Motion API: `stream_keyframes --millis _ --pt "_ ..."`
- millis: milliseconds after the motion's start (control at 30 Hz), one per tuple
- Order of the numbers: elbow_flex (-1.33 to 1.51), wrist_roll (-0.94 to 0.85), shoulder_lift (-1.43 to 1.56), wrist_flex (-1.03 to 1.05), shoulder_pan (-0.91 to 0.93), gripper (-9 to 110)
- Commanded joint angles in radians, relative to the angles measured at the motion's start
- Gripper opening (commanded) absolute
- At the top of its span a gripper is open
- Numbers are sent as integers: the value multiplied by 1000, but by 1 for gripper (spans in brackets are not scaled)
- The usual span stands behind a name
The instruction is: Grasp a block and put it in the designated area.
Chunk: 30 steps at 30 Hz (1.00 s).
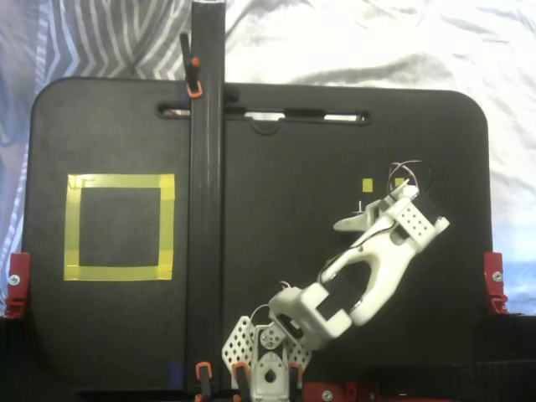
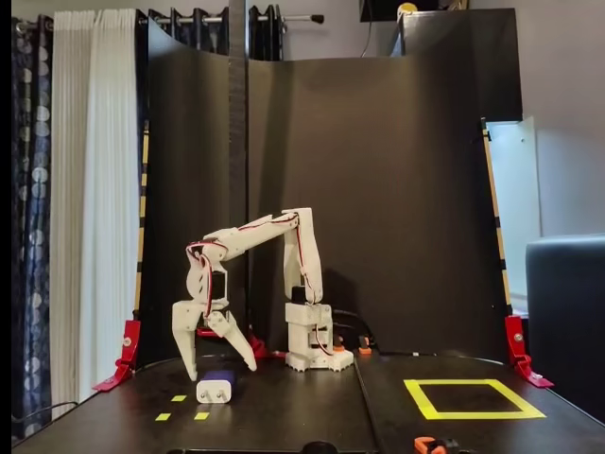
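While the block (image 2: 216, 386) lies on the board, the gripper (image 2: 218, 366) hangs just above it.
Fingers spread, straddling it; yellow square (image 2: 473, 398) well apart.

A dark screened-off corner with curtains on the left

We see a tall black backdrop panel (image 2: 378, 189) standing behind the black table (image 2: 284, 407); white curtains (image 2: 90, 189) and dark patterned ones (image 2: 33, 189) hang at the left, a pale wall (image 2: 567, 113) lies to the right, and from above, rumpled white bedding (image 1: 377, 42) lies beyond the table's far edge.
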Motion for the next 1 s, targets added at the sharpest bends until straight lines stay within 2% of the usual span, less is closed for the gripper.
stream_keyframes --millis 0,367,600,967 --pt "-32 -3 -15 -23 2 41" --pt "-28 -6 -60 -60 2 41" --pt "5 -8 -60 -75 2 29" --pt "25 -8 -55 -89 -2 22"
